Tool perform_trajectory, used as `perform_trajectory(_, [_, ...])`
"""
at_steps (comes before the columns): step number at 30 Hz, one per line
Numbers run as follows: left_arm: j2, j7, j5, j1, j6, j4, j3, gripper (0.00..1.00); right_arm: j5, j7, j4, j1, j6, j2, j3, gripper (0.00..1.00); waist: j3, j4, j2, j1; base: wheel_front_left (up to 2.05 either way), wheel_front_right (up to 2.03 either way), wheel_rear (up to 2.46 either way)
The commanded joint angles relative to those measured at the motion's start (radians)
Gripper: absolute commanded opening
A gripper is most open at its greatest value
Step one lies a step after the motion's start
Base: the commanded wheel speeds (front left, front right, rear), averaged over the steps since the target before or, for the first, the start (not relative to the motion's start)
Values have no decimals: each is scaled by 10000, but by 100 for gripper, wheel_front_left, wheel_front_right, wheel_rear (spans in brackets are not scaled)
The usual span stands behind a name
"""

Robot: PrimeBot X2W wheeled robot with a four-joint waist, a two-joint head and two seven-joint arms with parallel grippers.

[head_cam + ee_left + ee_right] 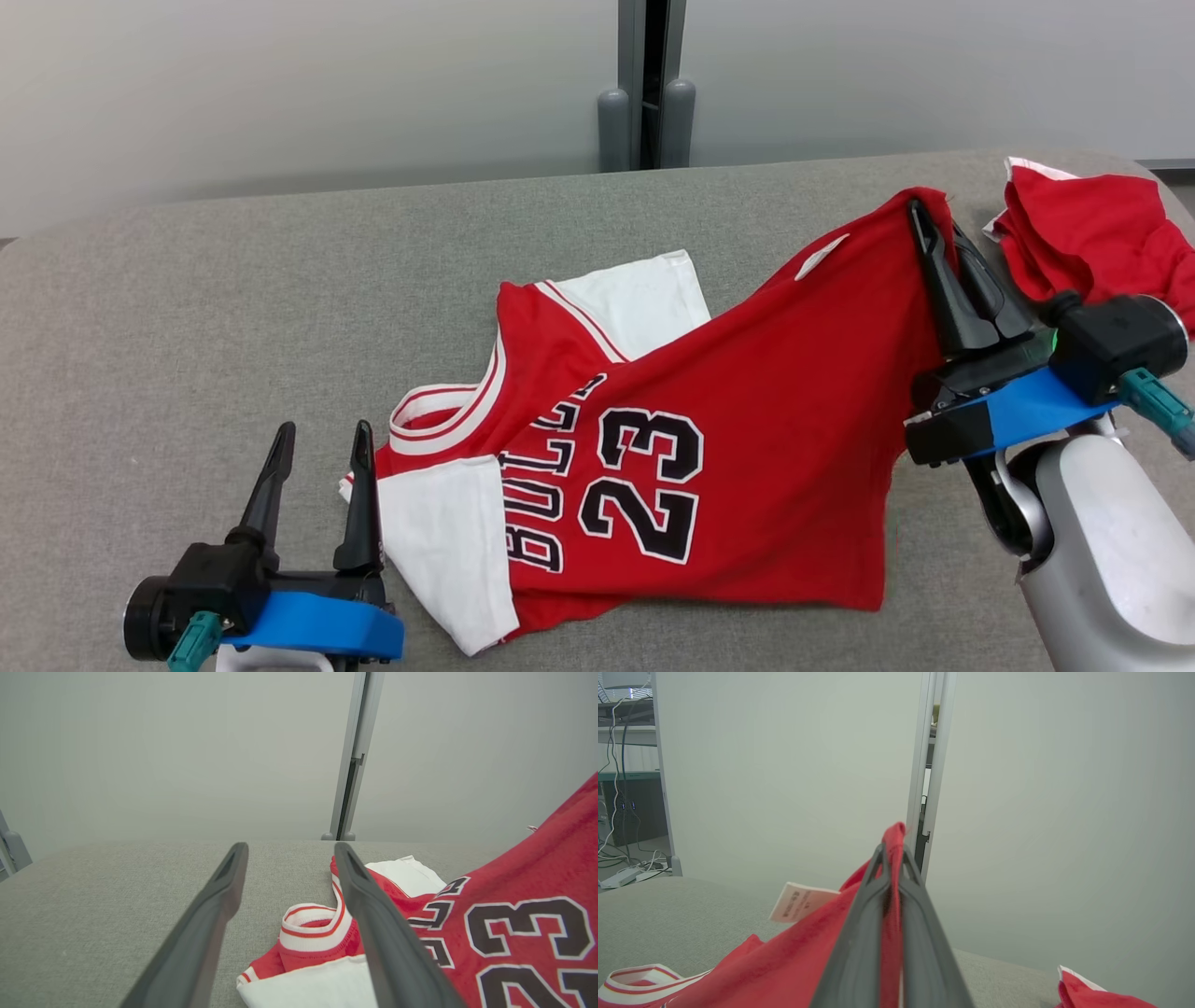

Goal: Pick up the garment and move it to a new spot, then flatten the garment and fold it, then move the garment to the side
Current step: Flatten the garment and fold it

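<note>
The right gripper, upper right of the head view, is clamped on a corner of the jersey, holding that edge off the table, likely to drag it elsewhere; the rest lies crumpled mid-frame. The left gripper, lower left, stands spread and empty just beside a white sleeve, probably waiting. Two garments: the jersey and one red cloth, far right

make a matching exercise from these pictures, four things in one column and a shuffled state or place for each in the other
1 left pincer
2 right pincer
3 jersey
4 second red garment

A bunched at the table's far right corner
B open, holding nothing
C one corner lifted off the table
D shut on red cloth

Pairs: 1-B, 2-D, 3-C, 4-A
</note>
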Motion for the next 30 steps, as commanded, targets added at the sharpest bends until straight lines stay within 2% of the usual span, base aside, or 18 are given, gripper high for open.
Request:
perform_trajectory(1, [36, -26, -28, 31, 64, -53, -11, 100, 1, 19, 5, -157, -8, -45, -49, 0, 59, 36, 0, 0, 0, 0, 0])
perform_trajectory(6, [36, -26, -50, -198, 53, -106, -125, 100, -76, -11, 439, -751, -8, -26, -210, 0, 346, 244, 0, 0, 0, 0, 0])
perform_trajectory(12, [35, -26, -141, -577, 61, -165, -374, 100, -287, -40, 1517, -2236, -8, -284, -144, 0, 999, 688, 0, 0, 0, 0, 0])
perform_trajectory(22, [38, -26, -542, -1535, 217, -222, -1290, 100, -787, -204, 4608, -5084, -8, -939, 74, 0, 2231, 1862, 0, 0, 0, 0, 0])
perform_trajectory(30, [35, -26, -635, -1800, 382, -331, -1565, 100, -1009, -431, 7109, -6086, -8, -1035, 287, 0, 2630, 2194, 0, 0, 0, 0, 0])
